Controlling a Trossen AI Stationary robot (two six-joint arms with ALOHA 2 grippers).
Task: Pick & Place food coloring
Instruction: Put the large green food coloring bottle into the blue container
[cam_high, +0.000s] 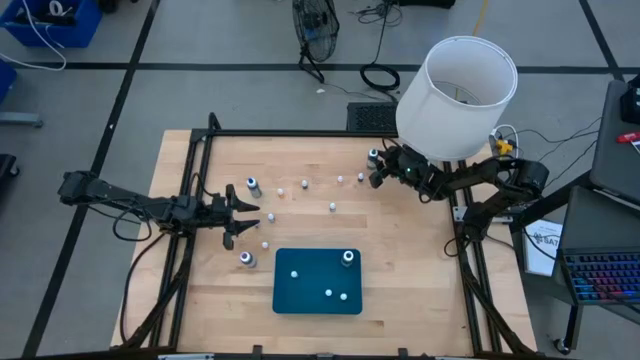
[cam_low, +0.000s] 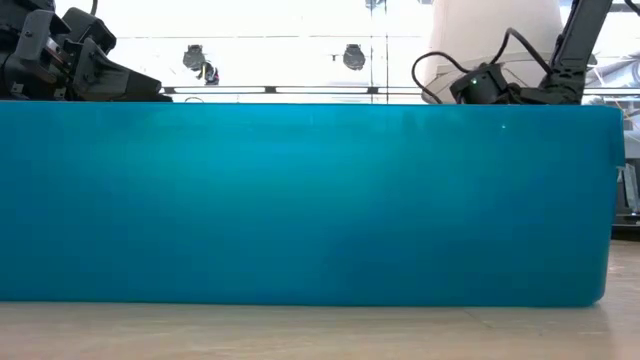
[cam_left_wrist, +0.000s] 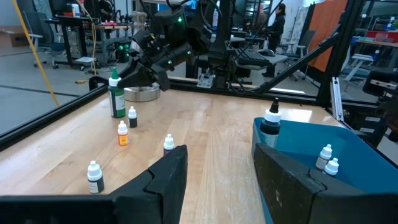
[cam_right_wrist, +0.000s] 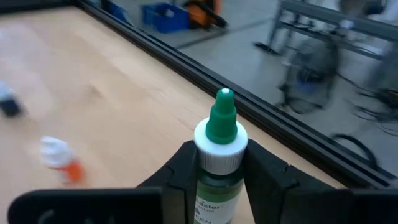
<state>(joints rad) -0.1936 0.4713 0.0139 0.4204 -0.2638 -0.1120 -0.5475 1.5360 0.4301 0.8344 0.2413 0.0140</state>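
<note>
Several tiny food coloring bottles stand scattered on the wooden table, such as one (cam_high: 253, 186) and another (cam_high: 333, 207); a few more stand in the dark-blue tray (cam_high: 318, 300). My right gripper (cam_high: 378, 165) is near the far edge, shut on a green bottle (cam_right_wrist: 219, 162) with a white collar and green tip. My left gripper (cam_high: 252, 216) is open near the table's left side, touching nothing. A small white-capped bottle (cam_left_wrist: 168, 143) stands just ahead of its fingers. In the low view the tray wall (cam_low: 300, 200) hides the bottles. My right gripper pinches the green bottle between its two fingers, on the body just below the white collar (cam_right_wrist: 219, 155). The bottle stays upright, with its cap and tip above the fingers. In the left wrist view its base (cam_left_wrist: 117, 115) seems to be on the table.
The big white lampshade (cam_high: 458, 95) stands over the table's far right corner, beside my right arm. Black frame rails (cam_high: 190, 200) run along the table's left, right and far edges. Bare wood lies between the tray and the far row of bottles.
</note>
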